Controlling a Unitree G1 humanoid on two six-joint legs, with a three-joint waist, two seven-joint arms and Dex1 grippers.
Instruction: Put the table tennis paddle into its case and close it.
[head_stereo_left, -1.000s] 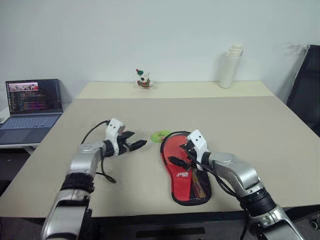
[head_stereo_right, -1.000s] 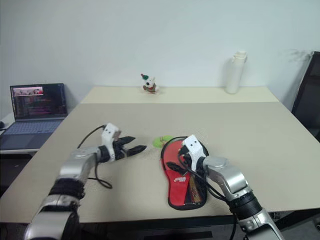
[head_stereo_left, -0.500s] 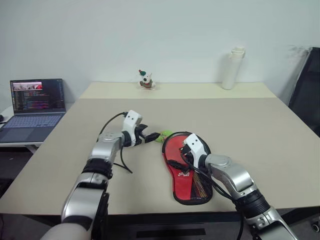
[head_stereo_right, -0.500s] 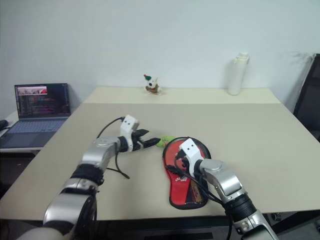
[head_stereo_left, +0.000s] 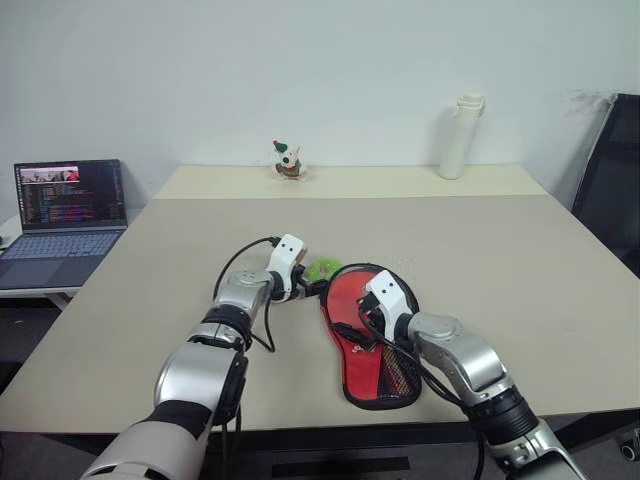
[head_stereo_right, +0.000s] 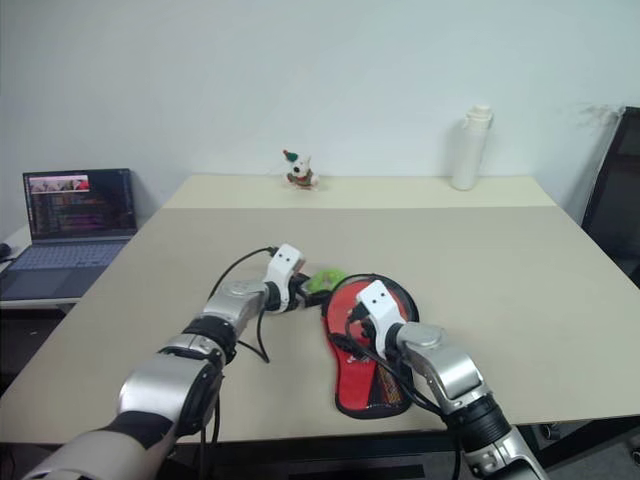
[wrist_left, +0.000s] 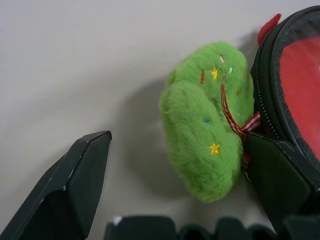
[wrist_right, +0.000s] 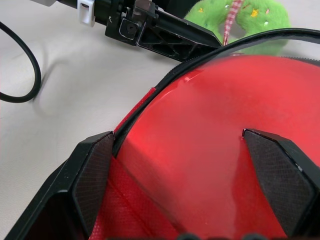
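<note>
- At lower centre of the table (head_stereo_left: 520, 260), the case (head_stereo_left: 372, 340) lies unzipped, the table tennis paddle (wrist_right: 215, 150) inside.
- Left gripper (wrist_left: 175, 180), fingers wide, brackets the green plush tag (wrist_left: 207, 132).
- Right gripper (wrist_right: 185, 185) hovers wide over the red rubber.

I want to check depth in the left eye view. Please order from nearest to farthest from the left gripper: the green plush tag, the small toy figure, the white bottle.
1. Fuzzy green plush tag, just ahead of the left gripper, beside the case.
2. Small white toy figure with a green hat, at the table's far edge.
3. Tall white bottle, far edge, to the right.
</note>
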